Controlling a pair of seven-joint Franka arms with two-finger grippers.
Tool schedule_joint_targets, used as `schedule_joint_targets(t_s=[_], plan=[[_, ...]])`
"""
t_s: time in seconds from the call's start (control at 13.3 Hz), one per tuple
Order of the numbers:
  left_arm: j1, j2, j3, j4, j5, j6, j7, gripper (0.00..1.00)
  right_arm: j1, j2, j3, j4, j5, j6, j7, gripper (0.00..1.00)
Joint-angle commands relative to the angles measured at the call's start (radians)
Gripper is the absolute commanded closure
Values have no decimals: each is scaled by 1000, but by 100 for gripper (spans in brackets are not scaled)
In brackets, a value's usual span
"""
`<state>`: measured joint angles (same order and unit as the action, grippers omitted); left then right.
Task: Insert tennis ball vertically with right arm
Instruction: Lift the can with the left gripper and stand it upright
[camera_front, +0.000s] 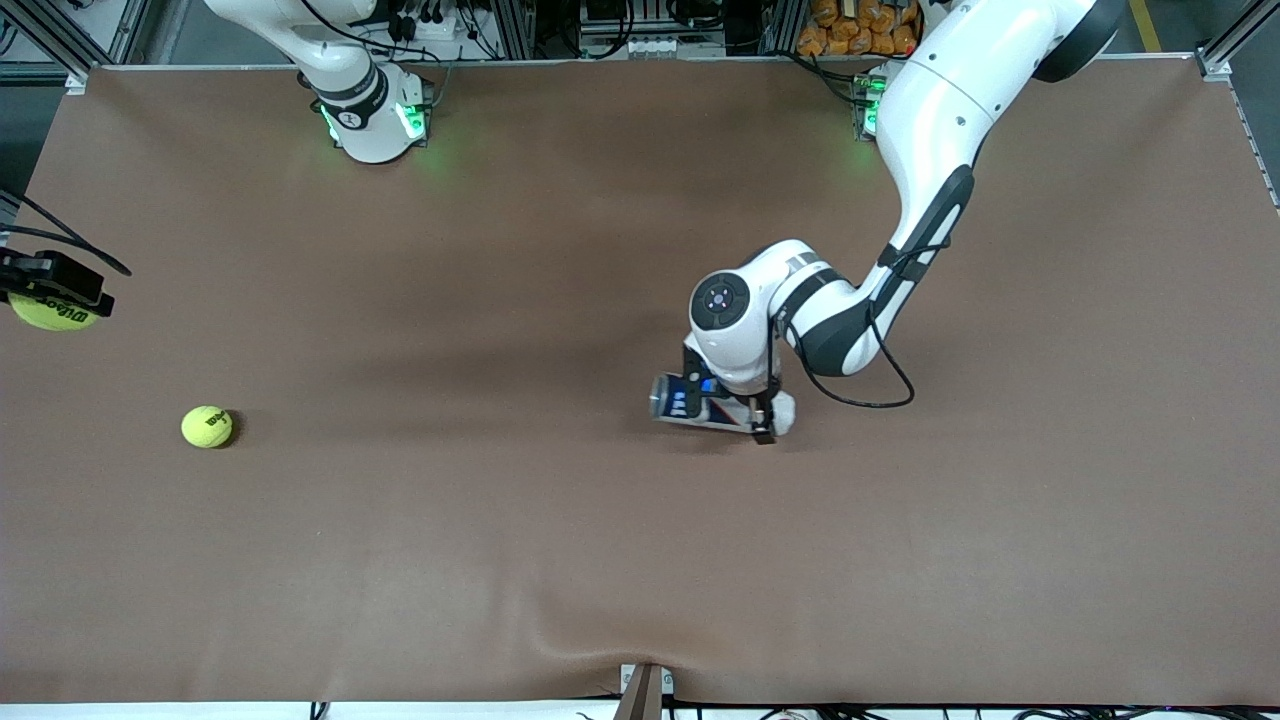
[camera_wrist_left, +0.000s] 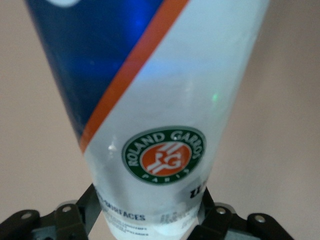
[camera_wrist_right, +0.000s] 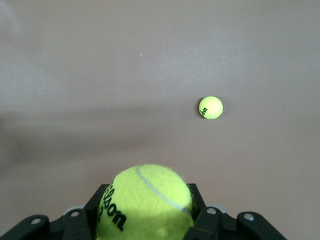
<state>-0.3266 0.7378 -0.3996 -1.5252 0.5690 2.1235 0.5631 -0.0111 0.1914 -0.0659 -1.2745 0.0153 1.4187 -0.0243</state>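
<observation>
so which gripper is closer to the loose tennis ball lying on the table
Right. The right gripper, shut on its own tennis ball, hangs near the loose ball at the right arm's end. The left gripper grips the ball can mid-table, much farther off.

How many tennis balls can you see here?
2. One is clamped in the right gripper, up in the air over the right arm's end of the table. The other tennis ball lies loose on the table. The can in the left gripper may hide more.

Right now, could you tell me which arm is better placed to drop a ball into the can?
Right. Its hand already grips a tennis ball, while the left hand is busy holding the can.
</observation>
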Motion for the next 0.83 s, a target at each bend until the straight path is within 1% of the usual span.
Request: schedule_joint_targets(t_s=[0.0, 0.08, 0.3, 0.45, 0.75], plan=[[-29, 0, -10, 60, -128, 77, -29, 22, -30, -4, 12, 1, 5, 3, -28, 100], [-32, 3, -10, 66, -150, 132, -46, 22, -30, -6, 12, 1, 5, 3, -34, 100], [-37, 6, -12, 65, -159, 294, -89, 22, -30, -4, 12, 1, 5, 3, -35, 100], [-55, 12, -10, 59, -193, 453, -126, 23, -33, -4, 12, 1, 5, 3, -35, 100], [-62, 44, -10, 42, -195, 692, -230, 23, -33, -4, 12, 1, 5, 3, -35, 100]])
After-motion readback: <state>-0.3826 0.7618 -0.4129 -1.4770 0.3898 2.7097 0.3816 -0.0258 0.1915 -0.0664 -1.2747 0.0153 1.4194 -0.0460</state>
